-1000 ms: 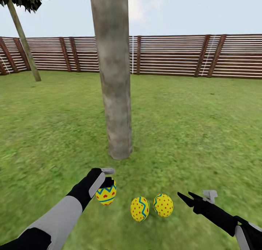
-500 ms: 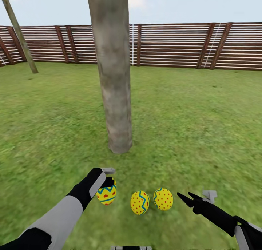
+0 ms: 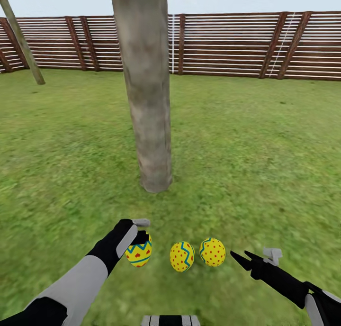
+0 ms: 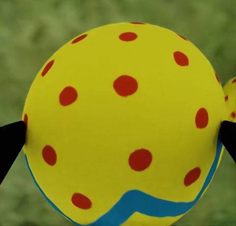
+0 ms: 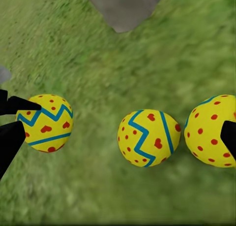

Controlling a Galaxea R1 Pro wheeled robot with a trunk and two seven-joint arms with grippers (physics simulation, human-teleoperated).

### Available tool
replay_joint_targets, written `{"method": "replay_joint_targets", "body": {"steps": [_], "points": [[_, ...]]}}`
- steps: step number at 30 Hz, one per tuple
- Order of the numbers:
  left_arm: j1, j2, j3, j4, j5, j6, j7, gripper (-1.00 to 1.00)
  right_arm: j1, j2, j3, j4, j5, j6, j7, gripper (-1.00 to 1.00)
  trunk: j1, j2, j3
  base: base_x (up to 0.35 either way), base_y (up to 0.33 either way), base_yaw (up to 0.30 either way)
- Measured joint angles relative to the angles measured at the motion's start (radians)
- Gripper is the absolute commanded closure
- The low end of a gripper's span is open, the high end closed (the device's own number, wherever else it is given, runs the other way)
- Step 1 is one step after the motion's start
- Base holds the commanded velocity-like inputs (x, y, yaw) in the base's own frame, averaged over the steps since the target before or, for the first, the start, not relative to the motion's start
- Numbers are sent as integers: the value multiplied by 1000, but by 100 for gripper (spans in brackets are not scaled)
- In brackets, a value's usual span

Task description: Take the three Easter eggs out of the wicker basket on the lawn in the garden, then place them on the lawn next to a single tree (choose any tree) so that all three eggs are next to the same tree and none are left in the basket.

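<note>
Three yellow Easter eggs with red dots are in a row just in front of the tree (image 3: pixel 149 108) with the thick grey-brown trunk. My left gripper (image 3: pixel 141 240) is shut on the left egg (image 3: pixel 139 254), low over the grass; in the left wrist view this egg (image 4: pixel 123 122) sits between the black fingertips (image 4: pixel 11 142). The middle egg (image 3: pixel 182 256) and the right egg (image 3: pixel 212 252) rest free on the grass. My right gripper (image 3: pixel 240 258) hangs open beside the right egg, holding nothing. The wicker basket is out of view.
A brown slatted fence (image 3: pixel 227 44) closes the garden at the back. A thin leaning trunk (image 3: pixel 21 37) stands at the far left. The tree's base (image 5: pixel 123 7) is just past the eggs. Open grass spreads left and right of the tree.
The head view has tilted down, so the fence, the tree and the lying eggs sit higher in the picture. My left gripper still holds its egg; the right stays open.
</note>
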Motion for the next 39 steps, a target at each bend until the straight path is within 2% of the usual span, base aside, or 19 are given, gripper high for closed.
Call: {"method": "replay_joint_targets", "body": {"steps": [13, 17, 21, 29, 39], "points": [[0, 0, 0, -1, 0, 0, 0, 100, 0, 0, 0, 0, 0, 0, 0, -100, 6, -3, -50, 0, 0, 0], [0, 0, 0, -2, 0, 0, 0, 100, 0, 0, 1, 0, 0, 0, 0, -100, 6, -3, -50, 0, 0, 0], [0, 0, 0, -3, 0, 0, -1, 100, 0, 0, 1, 1, 0, 0, 0, -100, 8, -4, -66, 0, 0, 0], [0, -2, 0, -11, 0, -14, -1, 100, 0, 0, -1, 1, 0, 0, 1, -100, 8, -4, -66, 3, 0, 0], [0, -6, 0, -7, 0, -20, 0, 100, 0, 0, -1, 1, -1, 0, 2, -100, 7, -4, -66, 218, -4, 0]]}}
